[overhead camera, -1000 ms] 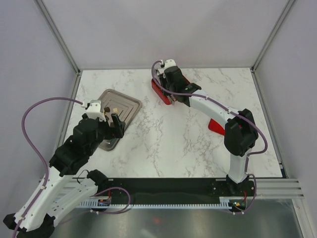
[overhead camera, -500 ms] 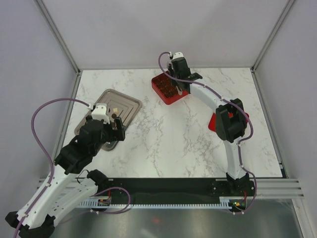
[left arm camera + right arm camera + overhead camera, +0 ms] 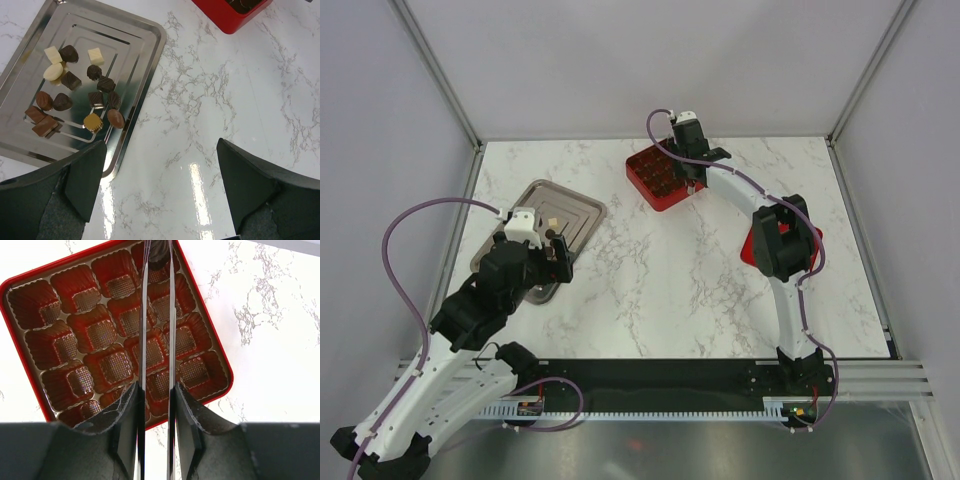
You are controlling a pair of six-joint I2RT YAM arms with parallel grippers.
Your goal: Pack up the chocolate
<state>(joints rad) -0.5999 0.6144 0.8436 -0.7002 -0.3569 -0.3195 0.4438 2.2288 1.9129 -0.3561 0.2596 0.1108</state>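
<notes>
Several chocolates (image 3: 75,95), mostly dark brown and a few cream, lie on a steel tray (image 3: 145,60), which also shows in the top view (image 3: 582,212). My left gripper (image 3: 161,150) is open and empty above the marble just right of the tray; the top view shows it too (image 3: 557,252). My right gripper (image 3: 156,400) is shut on metal tongs (image 3: 170,315) held over the red gridded box (image 3: 85,290), at the back centre in the top view (image 3: 655,180). A dark piece (image 3: 159,251) sits between the tong tips at the box's far side. The visible compartments are empty.
A red lid (image 3: 814,240) lies on the marble at the right, partly under my right arm's elbow. Metal frame posts stand at the table's back corners. A black rail runs along the near edge.
My right arm has swung its elbow back and brought the tongs over the box, which now shows in full. My left gripper stayed beside the tray.
</notes>
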